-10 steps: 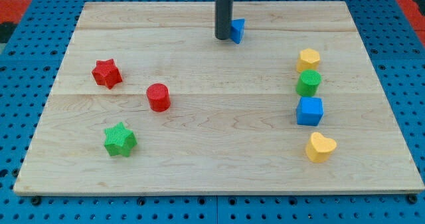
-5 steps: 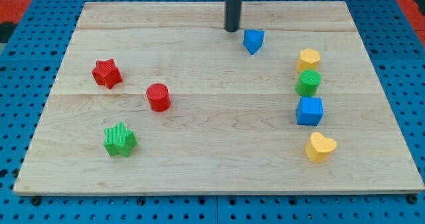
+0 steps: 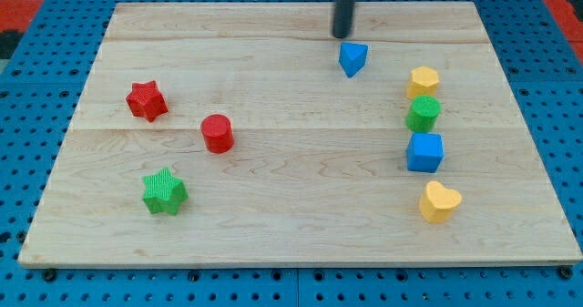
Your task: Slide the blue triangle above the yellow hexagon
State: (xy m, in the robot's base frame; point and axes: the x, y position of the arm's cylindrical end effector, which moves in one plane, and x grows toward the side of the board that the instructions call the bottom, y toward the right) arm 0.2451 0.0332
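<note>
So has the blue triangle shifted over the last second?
Yes. The blue triangle slid toward the view's right and slightly down, closing on the yellow hexagon. My tip sits just above-left of it.

Eight blocks total on the tabletop (image 3: 273, 225), split three left of frame and five right. By colour: two red, the red star (image 3: 146, 100) and red cylinder (image 3: 217, 133); two green, the green star (image 3: 164, 191) and green cylinder (image 3: 423, 114); two blue, the blue triangle (image 3: 352, 58) and blue cube (image 3: 424, 152); two yellow, the yellow hexagon (image 3: 423, 81) and yellow heart (image 3: 439, 200). By shape: two stars, two cylinders, and one each of triangle, cube, hexagon and heart; plus one rod, my tip (image 3: 342, 35), at upper centre.
</note>
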